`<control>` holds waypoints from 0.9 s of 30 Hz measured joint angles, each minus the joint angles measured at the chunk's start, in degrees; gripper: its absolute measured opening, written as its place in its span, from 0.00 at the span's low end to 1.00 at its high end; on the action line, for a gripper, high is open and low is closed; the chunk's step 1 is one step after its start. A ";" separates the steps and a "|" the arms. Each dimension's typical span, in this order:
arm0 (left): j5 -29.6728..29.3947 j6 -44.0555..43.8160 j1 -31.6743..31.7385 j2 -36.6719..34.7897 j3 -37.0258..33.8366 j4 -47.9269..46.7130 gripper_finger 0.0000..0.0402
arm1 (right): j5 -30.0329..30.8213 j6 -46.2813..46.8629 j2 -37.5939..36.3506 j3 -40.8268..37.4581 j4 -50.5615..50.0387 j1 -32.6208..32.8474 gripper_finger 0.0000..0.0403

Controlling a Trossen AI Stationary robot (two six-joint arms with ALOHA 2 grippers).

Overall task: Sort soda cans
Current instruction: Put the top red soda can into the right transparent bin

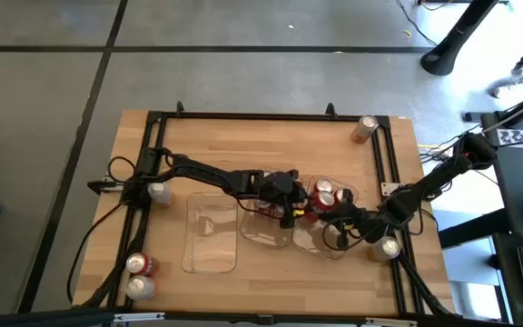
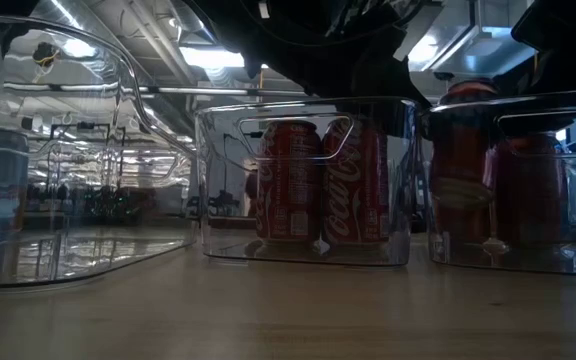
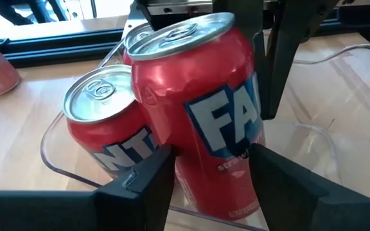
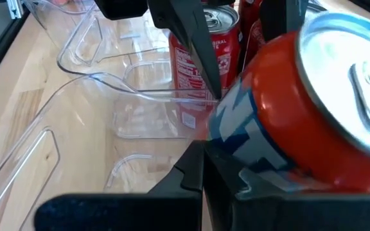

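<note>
My left gripper [image 3: 214,173] reaches from the table's left to the clear trays at mid-table [image 1: 286,202] and is shut on a red Fanta can [image 3: 204,109]. Two more Fanta cans [image 3: 101,122] stand beside it in the right tray [image 3: 50,154]. My right gripper [image 4: 204,167] comes in from the right [image 1: 339,221], fingers shut, right beside that same can [image 4: 300,109]. Two Coca-Cola cans [image 2: 323,180] stand on the middle tray's floor. The left tray [image 2: 68,200] holds nothing. My left gripper pinches the Fanta can by the lower half of its body [image 3: 191,160], one finger on each side, coming slanting down from the table's left. The can stands nearly upright with its silver top up. Its bottom edge shows between the fingers, but whether it rests on the tray does not show. My right gripper lies close under the can's side [image 4: 249,141]; I cannot tell whether it touches.
Loose cans lie around the trays: a copper one at the far right [image 1: 364,127], a silver one by the left arm [image 1: 157,193], a red and a silver one at the near left [image 1: 137,274], and a silver one at the near right [image 1: 389,247]. A black frame [image 1: 243,115] borders the table.
</note>
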 joint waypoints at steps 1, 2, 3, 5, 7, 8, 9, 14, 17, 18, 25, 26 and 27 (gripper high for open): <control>0.04 0.15 0.00 0.04 -0.02 -0.17 0.46 | -0.02 0.01 0.00 0.00 -0.23 0.00 0.01; 0.02 0.22 0.00 0.06 -0.02 -0.27 0.46 | -0.04 0.01 0.00 0.00 -0.34 0.00 0.01; 0.06 0.24 0.00 0.07 -0.06 -0.29 0.46 | -0.08 -0.01 0.00 0.00 -0.39 0.00 0.01; 0.09 0.46 -0.02 0.09 -0.08 -0.36 0.46 | -0.14 -0.14 0.00 0.00 -0.50 0.00 0.01; 0.13 0.71 -0.02 0.09 -0.11 -0.42 0.46 | -0.20 -0.20 0.00 0.00 -0.68 0.00 0.01; 0.15 0.75 -0.02 0.11 -0.11 -0.49 0.46 | -0.22 -0.26 0.00 -0.01 -0.85 -0.01 0.01; 0.15 0.79 -0.02 0.11 -0.13 -0.55 0.46 | -0.22 -0.33 0.00 -0.02 -1.09 0.00 0.01; 0.20 0.77 -0.11 0.15 -0.17 -0.71 0.46 | -0.28 -0.52 0.00 -0.02 -1.90 0.00 0.01; 0.28 0.51 -0.14 0.53 -0.22 -0.62 0.46 | -0.72 -0.55 0.00 0.00 -2.04 -0.02 0.01; 0.31 0.29 -0.18 0.59 -0.22 -0.61 0.46 | -0.92 -0.60 0.00 0.00 -2.19 -0.02 0.01; 0.07 1.20 -0.56 1.29 -0.31 -0.94 0.46 | -1.29 -0.60 -0.02 0.10 -3.79 -0.03 0.01; 0.07 1.25 -0.69 1.29 -0.31 -0.94 0.46 | -1.10 -0.68 -0.02 0.11 -4.28 -0.07 0.01; 0.15 1.23 -0.78 1.29 -0.31 -0.94 0.46 | -0.88 -0.77 -0.02 0.08 -4.70 -0.07 0.01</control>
